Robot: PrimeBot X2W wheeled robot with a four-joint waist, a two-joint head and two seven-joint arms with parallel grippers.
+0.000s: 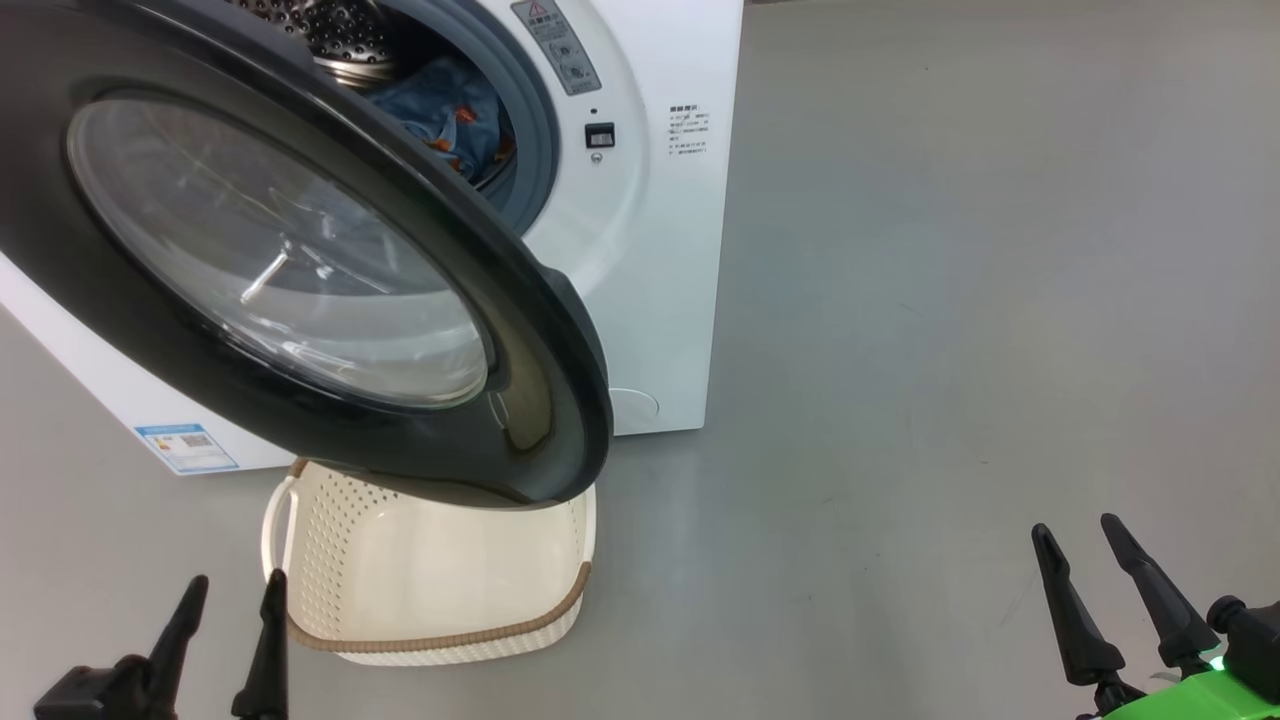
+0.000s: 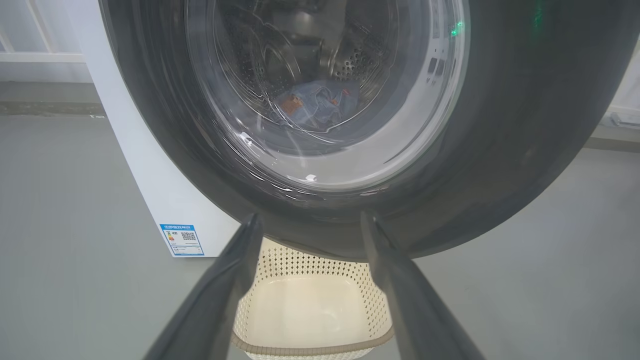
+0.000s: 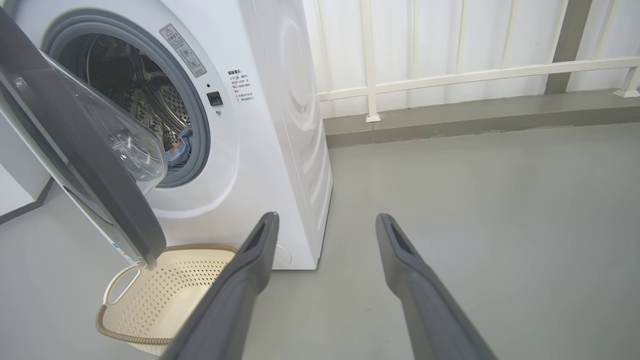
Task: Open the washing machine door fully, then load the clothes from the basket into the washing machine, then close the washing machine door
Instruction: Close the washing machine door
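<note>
The washing machine (image 1: 650,250) (image 3: 270,130) stands on the floor with its door (image 1: 300,270) (image 2: 500,125) (image 3: 85,165) swung partly out over the basket. Blue printed clothes (image 1: 450,110) (image 2: 315,102) (image 3: 181,150) lie inside the steel drum. The cream basket (image 1: 440,580) (image 2: 310,310) (image 3: 160,295) sits on the floor under the door and looks bare inside. My left gripper (image 1: 232,582) (image 2: 307,220) is open near the basket's left handle, facing the door's black rim, apart from it. My right gripper (image 1: 1080,525) (image 3: 325,217) is open over bare floor at the lower right.
A white railing (image 3: 450,75) and a raised grey kerb (image 3: 475,120) run behind the machine on the right. Grey floor (image 1: 950,300) spreads wide to the right of the machine. A blue label (image 1: 187,447) sits low on the machine's front.
</note>
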